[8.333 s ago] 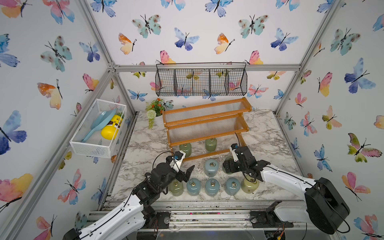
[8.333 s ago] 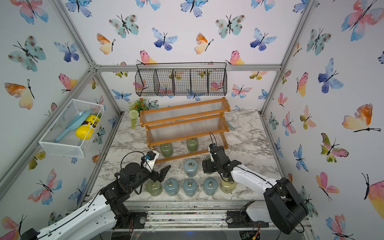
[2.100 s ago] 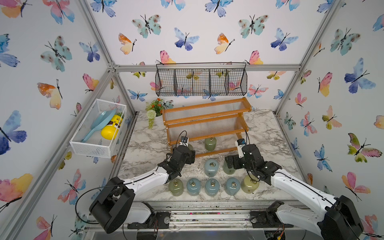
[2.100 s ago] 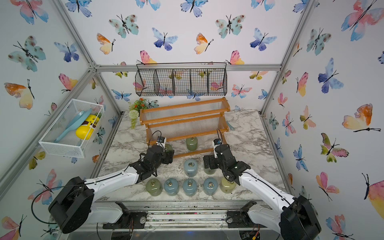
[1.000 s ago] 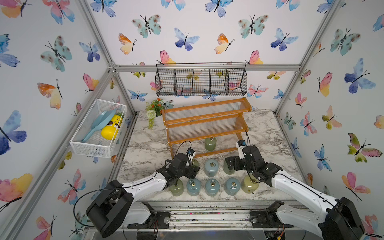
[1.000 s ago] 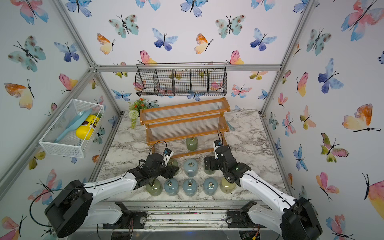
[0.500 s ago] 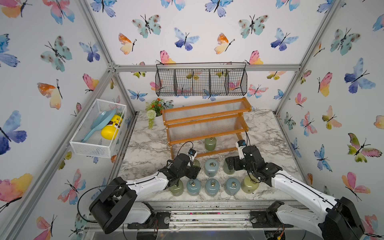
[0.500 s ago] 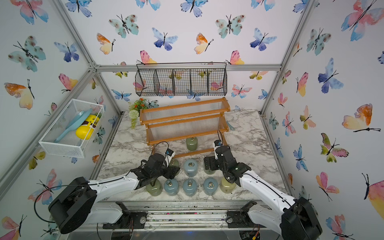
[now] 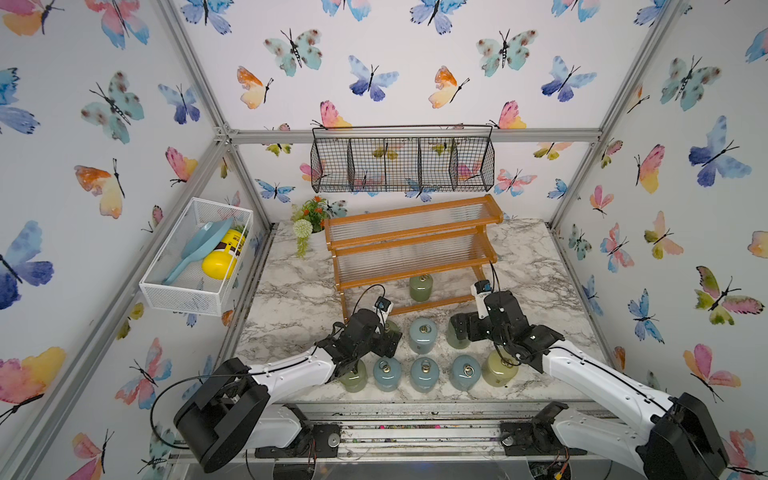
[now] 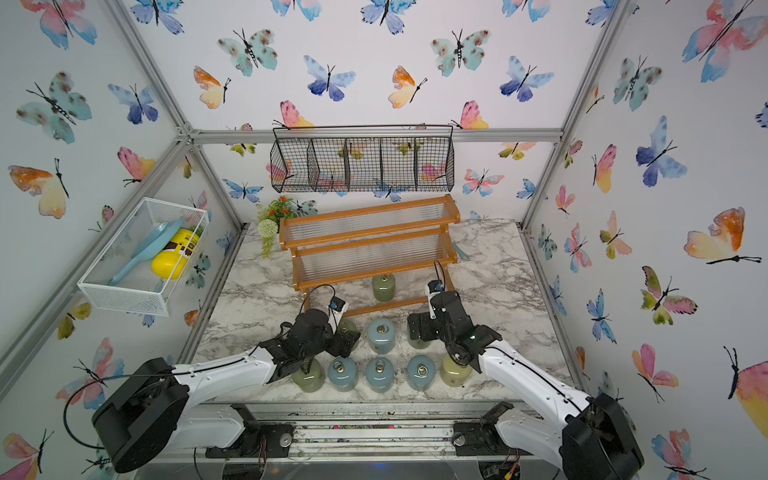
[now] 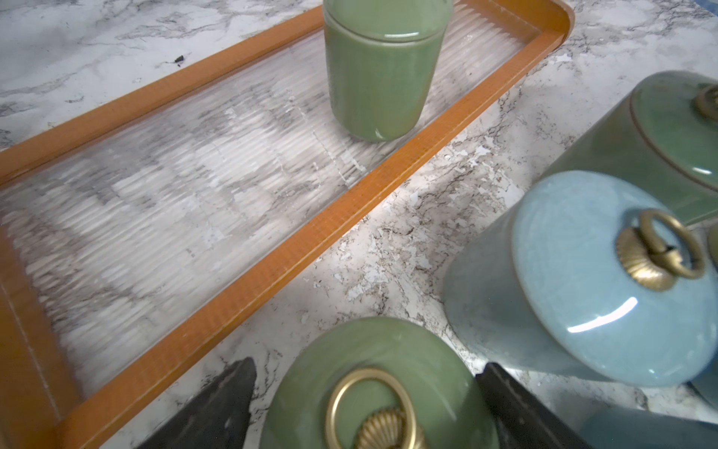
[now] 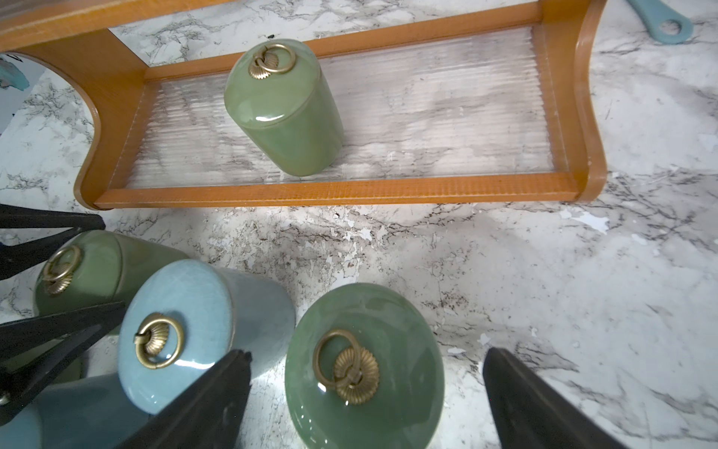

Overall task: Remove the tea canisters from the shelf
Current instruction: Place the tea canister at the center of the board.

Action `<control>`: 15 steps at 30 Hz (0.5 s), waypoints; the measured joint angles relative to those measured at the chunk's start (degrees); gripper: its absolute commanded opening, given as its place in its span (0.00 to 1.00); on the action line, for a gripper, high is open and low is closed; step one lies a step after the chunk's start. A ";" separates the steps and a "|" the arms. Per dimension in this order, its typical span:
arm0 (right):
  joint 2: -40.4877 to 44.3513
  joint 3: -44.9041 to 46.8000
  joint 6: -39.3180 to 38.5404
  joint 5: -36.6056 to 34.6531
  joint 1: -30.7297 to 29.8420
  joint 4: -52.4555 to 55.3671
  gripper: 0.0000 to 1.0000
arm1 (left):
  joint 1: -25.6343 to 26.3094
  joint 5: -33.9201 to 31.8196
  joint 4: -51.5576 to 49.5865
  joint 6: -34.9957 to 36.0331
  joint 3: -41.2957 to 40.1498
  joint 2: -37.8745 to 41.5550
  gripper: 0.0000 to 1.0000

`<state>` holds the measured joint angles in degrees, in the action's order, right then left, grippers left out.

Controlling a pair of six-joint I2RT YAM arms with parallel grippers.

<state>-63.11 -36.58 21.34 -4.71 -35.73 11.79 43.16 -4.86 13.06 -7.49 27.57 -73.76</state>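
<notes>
1. Green glossy cylindrical tea canister with brass ring pull stands upright on the lowest tier of the three-tier orange-brown wooden shelf with clear ribbed panels.
2. Left tool open, jaws spread either side of a second green canister, not clamping it. That canister stands on the white marble tabletop, just in front of the shelf.
3. Right tool wide open, straddling a third green canister, gaps both sides, nothing held.
4. Pale blue canister stands between those two.
5. Front row near the tabletop edge, all upright: fourth green canister, three more pale blue canisters, one pale yellow canister.
</notes>
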 measured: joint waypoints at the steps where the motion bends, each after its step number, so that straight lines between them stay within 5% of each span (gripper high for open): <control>1: 0.02 0.00 -0.02 0.00 0.00 0.00 0.99 | 0.00 -0.04 -0.04 0.00 -0.04 0.20 0.93; 15: -4.17 -2.80 -5.09 6.54 0.00 -0.63 0.99 | 0.04 -3.78 -4.37 0.90 2.97 9.88 0.98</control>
<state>-67.29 -39.38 16.25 1.83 -35.73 11.16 43.20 -8.64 8.69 -6.59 30.55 -63.88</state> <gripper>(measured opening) 0.993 0.978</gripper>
